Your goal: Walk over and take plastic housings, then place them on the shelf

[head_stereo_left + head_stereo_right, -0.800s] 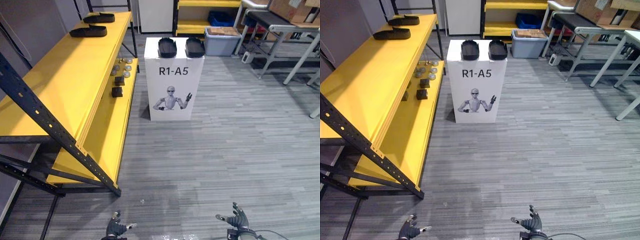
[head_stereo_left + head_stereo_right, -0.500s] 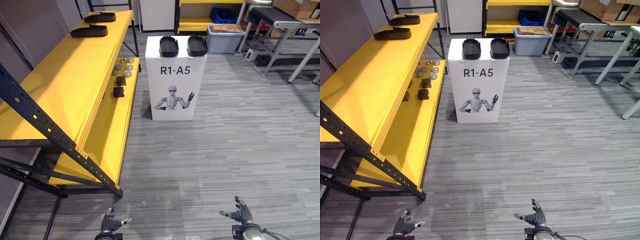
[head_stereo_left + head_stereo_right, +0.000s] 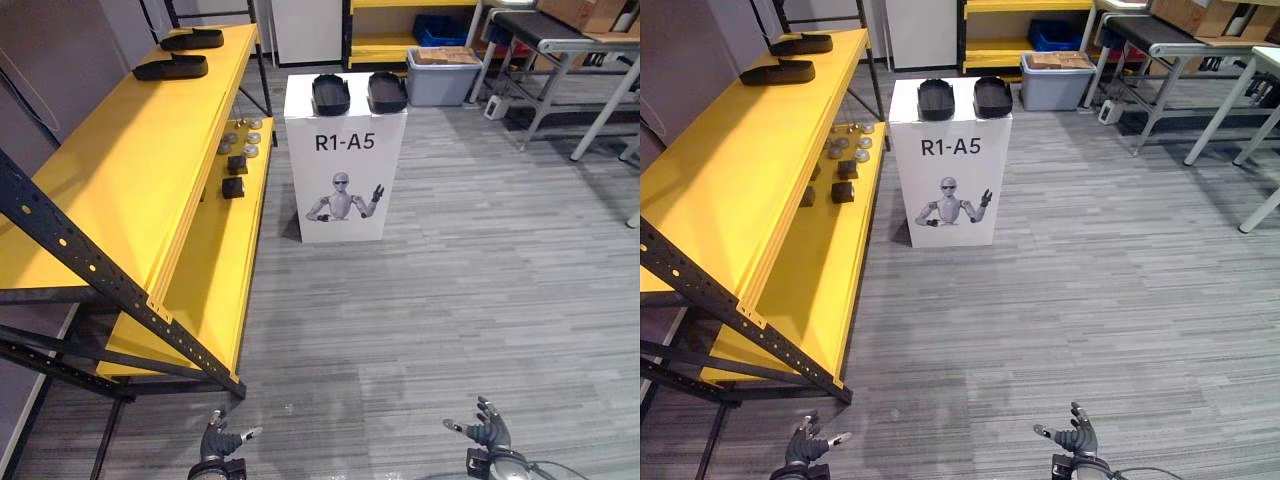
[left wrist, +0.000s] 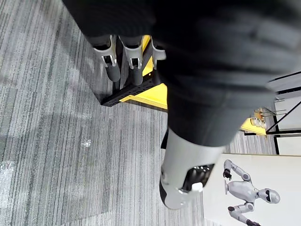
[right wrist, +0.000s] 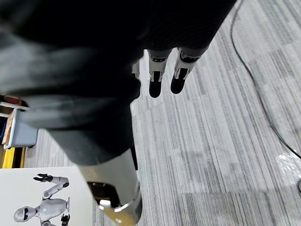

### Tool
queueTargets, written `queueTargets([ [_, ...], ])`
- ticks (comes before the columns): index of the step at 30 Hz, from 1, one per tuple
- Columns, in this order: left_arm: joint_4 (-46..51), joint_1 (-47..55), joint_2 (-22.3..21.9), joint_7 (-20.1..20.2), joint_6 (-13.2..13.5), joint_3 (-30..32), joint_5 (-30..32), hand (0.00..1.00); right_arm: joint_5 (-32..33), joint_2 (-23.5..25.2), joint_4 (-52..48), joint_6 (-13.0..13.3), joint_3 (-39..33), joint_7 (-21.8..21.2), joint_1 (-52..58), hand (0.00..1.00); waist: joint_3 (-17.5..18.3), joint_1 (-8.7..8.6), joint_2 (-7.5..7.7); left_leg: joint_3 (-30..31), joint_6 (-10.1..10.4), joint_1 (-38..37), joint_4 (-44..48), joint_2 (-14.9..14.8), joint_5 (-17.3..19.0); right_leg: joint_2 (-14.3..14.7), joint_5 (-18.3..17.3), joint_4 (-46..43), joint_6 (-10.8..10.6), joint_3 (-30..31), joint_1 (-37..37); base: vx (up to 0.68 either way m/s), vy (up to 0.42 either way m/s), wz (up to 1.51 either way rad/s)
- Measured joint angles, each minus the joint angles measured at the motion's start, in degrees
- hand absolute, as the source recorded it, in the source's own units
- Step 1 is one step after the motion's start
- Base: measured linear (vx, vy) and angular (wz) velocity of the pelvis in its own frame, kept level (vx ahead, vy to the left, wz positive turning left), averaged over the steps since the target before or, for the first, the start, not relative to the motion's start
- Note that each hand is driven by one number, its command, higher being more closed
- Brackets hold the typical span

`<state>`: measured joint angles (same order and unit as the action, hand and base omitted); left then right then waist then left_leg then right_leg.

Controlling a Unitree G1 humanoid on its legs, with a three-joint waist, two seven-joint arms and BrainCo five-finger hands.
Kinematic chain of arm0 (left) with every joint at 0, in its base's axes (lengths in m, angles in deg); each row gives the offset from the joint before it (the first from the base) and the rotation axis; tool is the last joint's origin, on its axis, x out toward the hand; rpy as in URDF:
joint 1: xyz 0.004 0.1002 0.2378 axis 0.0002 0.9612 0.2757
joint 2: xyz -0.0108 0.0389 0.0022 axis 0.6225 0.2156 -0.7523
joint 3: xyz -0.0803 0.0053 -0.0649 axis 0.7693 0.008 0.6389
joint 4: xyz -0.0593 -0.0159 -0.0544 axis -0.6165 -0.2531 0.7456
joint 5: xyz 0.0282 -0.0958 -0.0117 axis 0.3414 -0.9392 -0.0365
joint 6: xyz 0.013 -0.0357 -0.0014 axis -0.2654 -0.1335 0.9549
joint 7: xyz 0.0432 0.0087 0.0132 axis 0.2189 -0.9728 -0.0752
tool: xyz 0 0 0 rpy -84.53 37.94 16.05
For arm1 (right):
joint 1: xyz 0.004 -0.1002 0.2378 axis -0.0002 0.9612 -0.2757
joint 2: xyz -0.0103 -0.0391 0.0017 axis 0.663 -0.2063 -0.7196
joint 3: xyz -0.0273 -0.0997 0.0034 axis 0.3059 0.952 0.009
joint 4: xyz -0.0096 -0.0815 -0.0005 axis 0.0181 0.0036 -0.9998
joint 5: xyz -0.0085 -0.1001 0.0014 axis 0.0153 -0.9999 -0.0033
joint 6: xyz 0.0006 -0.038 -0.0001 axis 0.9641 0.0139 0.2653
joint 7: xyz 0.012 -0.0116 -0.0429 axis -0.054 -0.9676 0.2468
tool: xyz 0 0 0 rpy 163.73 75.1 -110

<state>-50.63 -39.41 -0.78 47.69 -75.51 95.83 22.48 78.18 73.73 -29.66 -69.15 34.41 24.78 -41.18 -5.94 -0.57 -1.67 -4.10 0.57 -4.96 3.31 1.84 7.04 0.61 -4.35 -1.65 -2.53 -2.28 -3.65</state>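
black oval plastic housings [image 3: 332, 94] are sitting atop the white pedestal [image 3: 345, 200]; flat yellow shelf [image 3: 120, 170] left of it, striped floor [image 3: 460, 280] lying open before it; left hand [image 3: 218, 441] and right hand [image 3: 488, 436] are hanging slack-fingered, seemingly empty.

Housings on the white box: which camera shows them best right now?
Left eye view: both housings sit side by side atop the white box, unobstructed. The right eye view shows the same pair, much alike. The wrist views catch the box's printed front.

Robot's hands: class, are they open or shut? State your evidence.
Both open and empty: the left hand and right hand show straight, relaxed fingers above the floor.
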Motion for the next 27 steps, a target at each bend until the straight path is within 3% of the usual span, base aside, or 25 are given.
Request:
queueTargets([
  [8, 1.6, -0.1, -0.2, -0.1, 0.0, -0.1, 0.0, 0.00, 0.1, 0.1, 0.0, 0.0, 0.0, 1.3, -0.7, 0.00, 0.0, 0.05, 0.17, -1.4, -1.9, 2.7, 1.5, -0.2, 1.8, 0.1, -0.3, -0.7, 0.4, 0.4, 2.5, -0.01, 0.011, -0.07],
  [9, 2.2, 0.0, -0.3, -0.1, -0.1, -0.1, -0.1, 0.00, 0.1, 0.1, 0.0, 0.0, 0.0, 1.4, -0.9, 0.00, 0.0, 0.28, 0.17, -2.2, -2.5, 3.7, 3.0, -0.2, 3.1, 0.1, -2.0, -3.9, 1.3, 0.9, 4.5, 0.02, 0.030, -0.24],
  [10, 2.5, 0.0, -0.4, -0.1, -0.1, -0.1, -0.1, 0.00, 0.1, 0.1, 0.0, 0.0, 0.0, 1.5, -1.1, 0.00, -0.1, 0.52, 0.16, -2.5, -2.7, 4.2, 4.1, -0.3, 3.8, 0.0, -3.5, -6.8, 0.9, 1.3, 6.0, 0.04, 0.048, -0.30],
  [12, 2.6, 0.0, -0.4, -0.2, -0.3, -0.6, -0.2, 0.00, 0.1, 0.4, 0.4, -0.1, 0.1, 1.9, -1.5, 0.00, -0.6, 1.44, 0.37, -3.7, -3.3, 4.0, 6.9, -0.2, 6.6, -0.9, -8.4, -21.8, -1.7, 0.3, 12.1, 0.07, 0.065, -0.27],
  [13, 2.6, 0.1, -0.3, -0.2, -0.3, -0.6, -0.4, 0.00, 0.1, 0.8, 0.4, -0.1, 0.2, 2.0, -1.5, 0.00, -0.8, 1.39, 0.44, -3.6, -3.5, 3.5, 7.1, -0.1, 7.1, -1.3, -8.9, -26.4, -1.8, -0.7, 13.8, 0.12, 0.075, -0.07],
  [14, 2.6, -0.1, -0.1, -0.2, -0.4, -1.1, -0.8, 0.00, 0.1, 1.6, 0.3, -0.2, 0.3, 2.1, -1.3, 0.00, -1.4, 1.13, 0.75, -2.8, -4.9, 1.6, 7.1, 0.1, 8.2, -2.8, -8.8, -38.0, -1.8, -3.5, 18.3, 0.17, 0.059, 0.17],
  [15, 2.6, 0.0, 0.4, -0.2, -0.6, -1.9, -1.0, 0.00, 0.1, 2.1, 0.4, -0.4, 0.7, 2.1, -0.8, 0.00, -2.1, 0.73, 1.01, -2.1, -4.9, -0.2, 7.5, 0.2, 9.3, -4.6, -10.0, -44.5, -1.8, -6.0, 21.3, 0.21, 0.043, 0.20],
  [17, 2.6, -0.2, 0.6, -0.4, -0.9, -2.9, -1.1, 0.00, 0.1, 1.8, 0.4, -0.6, 1.7, 2.1, -1.0, 0.00, -2.6, 0.39, 1.17, -1.4, -4.9, -2.1, 7.5, -0.4, 10.3, -6.5, -10.8, -44.6, -1.5, -9.1, 25.3, 0.29, -0.012, 0.29],
  [19, 2.5, -1.8, 0.5, -0.6, -0.9, -2.9, -1.2, 0.00, 0.2, 1.3, 0.4, -0.6, 2.1, 2.1, -2.4, 0.00, -4.3, -1.13, 0.39, 0.6, -4.9, -4.5, 5.9, -2.5, 10.3, -6.1, -10.2, -37.2, -0.9, -11.0, 27.9, 0.38, -0.092, 0.53],
  [20, 2.4, -3.3, 0.5, -0.8, -0.9, -2.9, -1.2, 0.00, 0.1, 0.9, 0.4, -0.7, 2.3, 2.2, -3.5, 0.00, -5.5, -1.88, -0.21, 1.6, -4.7, -6.2, 4.7, -4.5, 10.3, -4.6, -8.2, -28.5, -0.1, -11.4, 28.7, 0.41, -0.161, 0.55],
  [21, 2.4, -4.2, 0.7, -1.3, -0.8, -2.9, -1.3, 0.00, 0.1, 0.9, 0.4, -0.6, 2.4, 2.2, -3.9, 0.00, -5.9, -2.02, -0.34, 2.1, -3.3, -7.0, 4.4, -5.2, 10.4, -3.8, -4.6, -21.1, -0.2, -11.1, 28.7, 0.51, -0.244, 0.64],
  [22, 2.3, -5.2, 1.0, -1.7, -0.8, -2.9, -1.7, 0.00, 0.1, 0.6, 0.4, -0.7, 2.5, 2.3, -3.8, 0.00, -5.8, -2.09, 0.80, 2.8, 0.3, -9.0, 4.3, -6.0, 11.9, -3.5, 5.9, -13.4, 1.4, -10.6, 28.3, 0.45, -0.246, 0.47],
  [23, 2.3, -5.3, 1.0, -1.8, -0.8, -2.9, -1.7, 0.00, 0.2, 0.5, 0.4, -0.7, 2.5, 2.4, -3.7, 0.00, -5.7, -2.19, 0.81, 3.0, 0.9, -9.4, 4.3, -6.2, 12.3, -3.5, 9.0, -13.6, 2.5, -10.5, 28.0, 0.53, -0.297, 0.30],
  [24, 2.0, -6.0, 0.4, -1.9, -0.7, -2.9, -1.7, 0.00, 0.2, -0.3, 0.7, -0.8, 2.4, 2.6, -4.4, 0.00, -6.1, -1.91, -0.77, 2.8, 1.9, -9.9, 5.2, -8.3, 12.4, -2.4, 9.4, -17.4, 5.4, -11.3, 29.1, 0.68, -0.367, 0.10],
  [25, 1.6, -7.0, 0.4, -1.8, -0.7, -2.9, -1.7, 0.00, 0.2, -0.3, 0.5, -0.8, 2.5, 2.7, -5.8, 0.00, -6.0, -2.02, -0.89, 2.6, 5.4, -7.7, 10.1, -9.0, 10.2, -2.1, 5.3, -20.9, 6.8, -11.8, 29.9, 0.58, -0.301, 0.04],
  [26, 1.5, -7.1, 0.3, -1.8, -0.7, -2.9, -1.7, 0.00, 0.2, -0.3, 0.5, -0.8, 2.5, 2.7, -5.9, 0.00, -6.0, -1.98, -0.95, 2.6, 6.0, -6.9, 11.8, -9.2, 9.6, -2.0, 4.6, -21.1, 7.0, -11.9, 29.6, 0.57, -0.295, 0.15],
  [27, 0.9, -7.5, -0.3, -1.8, -0.7, -2.7, -1.9, 0.00, 0.2, -0.2, 0.4, -0.8, 2.5, 2.7, -5.9, 0.00, -6.2, -2.05, -1.40, 2.6, 5.5, -3.6, 21.9, -10.4, 6.2, -1.0, 2.6, -20.1, 7.5, -12.7, 26.4, 0.46, -0.213, 0.17],
])
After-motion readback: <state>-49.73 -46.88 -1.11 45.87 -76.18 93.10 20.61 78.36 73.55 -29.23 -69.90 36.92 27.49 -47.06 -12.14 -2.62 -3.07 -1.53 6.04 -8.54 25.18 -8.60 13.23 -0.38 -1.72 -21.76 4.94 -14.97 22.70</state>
